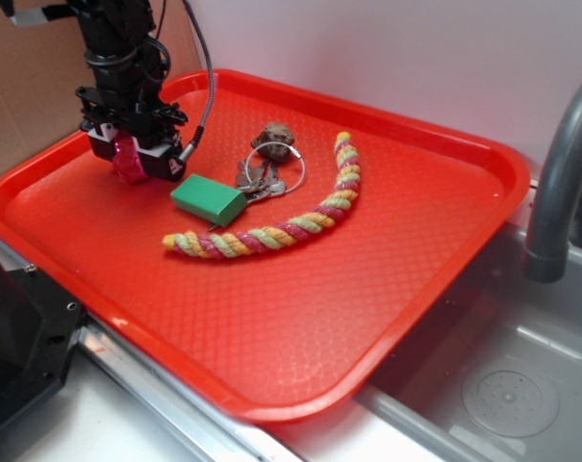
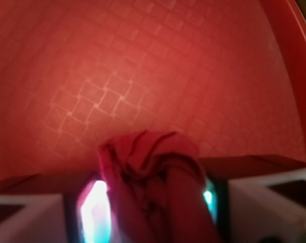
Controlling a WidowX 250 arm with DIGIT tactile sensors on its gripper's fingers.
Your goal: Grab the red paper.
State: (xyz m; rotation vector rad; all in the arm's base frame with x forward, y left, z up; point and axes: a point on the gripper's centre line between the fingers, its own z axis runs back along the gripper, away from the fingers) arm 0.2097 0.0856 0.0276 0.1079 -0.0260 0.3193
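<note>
my end effector [image 1: 132, 166] is closed around the red paper [image 1: 129, 164], which sits pinched between my fingers at the far left of the red tray [image 1: 300, 327], left of the green block [image 1: 208, 199]. in the wrist view the red paper [image 2: 153, 177] bulges out past the pads, crumpled and loosely bunched. my guess is that the wad could slide free if i lift fast, since soft paper squashes rather than grips, or a trailing fold could drag on the tray. i count one red paper, one green block, one multicoloured rope [image 1: 281, 226], one brown knobbly lump [image 1: 275, 138], one bunch of keys on a ring [image 1: 264, 173], one tray, one grey tap [image 1: 560, 183] beyond it.
</note>
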